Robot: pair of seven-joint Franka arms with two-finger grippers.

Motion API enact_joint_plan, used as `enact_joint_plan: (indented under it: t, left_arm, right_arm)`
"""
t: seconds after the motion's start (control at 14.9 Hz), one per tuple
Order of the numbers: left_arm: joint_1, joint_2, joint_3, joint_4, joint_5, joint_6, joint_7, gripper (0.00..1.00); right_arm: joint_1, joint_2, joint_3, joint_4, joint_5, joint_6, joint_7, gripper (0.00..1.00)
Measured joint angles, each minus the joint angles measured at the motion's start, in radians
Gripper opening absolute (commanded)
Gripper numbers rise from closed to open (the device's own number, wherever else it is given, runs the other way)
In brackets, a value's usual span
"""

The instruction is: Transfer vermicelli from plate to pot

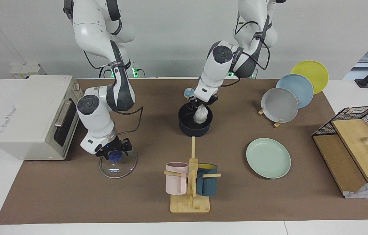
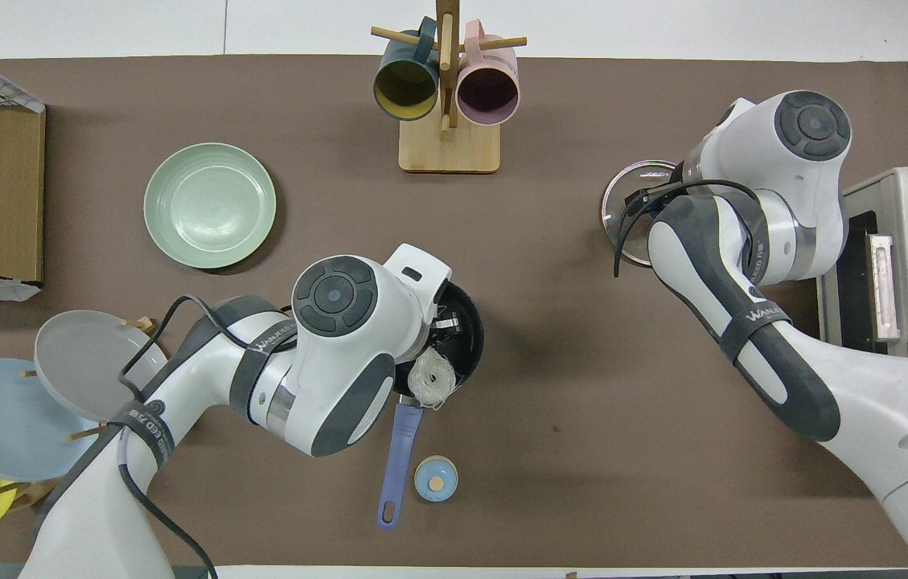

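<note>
The vermicelli hangs as a whitish bundle from my left gripper, which is shut on its top. Its lower end dips inside the pot, a dark navy saucepan in the middle of the table. In the overhead view the vermicelli shows inside the pot, whose blue handle points toward the robots. The mint-green plate lies bare, farther from the robots than the pot, toward the left arm's end. My right gripper is down at the blue knob of a glass lid.
A mug rack with a pink and a teal mug stands farther from the robots than the pot. A toaster oven sits at the right arm's end. Grey, blue and yellow plates lean in a stand. A wire basket is at the left arm's end.
</note>
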Motion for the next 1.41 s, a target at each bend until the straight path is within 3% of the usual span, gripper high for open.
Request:
enact_joint_plan:
  t: [0.27,0.67,0.8,1.0,1.14,1.2,1.41]
  left_arm:
    - [-0.003,0.042,0.000,0.000,0.000,0.049,0.000,0.00]
    - [-0.003,0.044,0.003,0.002,0.000,0.061,0.000,0.00]
    - [-0.002,0.045,0.009,0.006,0.000,0.061,0.002,0.00]
    - [0.014,0.049,0.017,0.012,0.000,0.061,0.020,0.00]
    - [0.015,0.051,0.019,0.012,0.000,0.061,0.025,0.05]
    - [0.014,0.052,0.018,0.012,0.000,0.061,0.025,0.99]
    - [0.014,0.050,0.018,0.027,0.000,0.041,0.031,1.00]
  right_arm:
    - [-0.001,0.002,0.000,-0.003,0.000,0.000,-0.010,0.83]
    - [-0.003,0.002,-0.002,-0.007,0.000,0.000,-0.035,0.68]
    - [-0.003,0.002,-0.002,-0.007,0.000,0.000,-0.036,0.56]
    - [-0.003,0.002,-0.002,-0.007,0.000,0.000,-0.036,0.54]
    - [-0.003,0.002,-0.002,-0.006,0.000,0.000,-0.036,0.43]
    - [-0.003,0.002,-0.001,-0.002,0.000,-0.005,-0.037,0.43]
    - [-0.001,0.001,0.000,0.030,0.000,-0.049,-0.037,0.17]
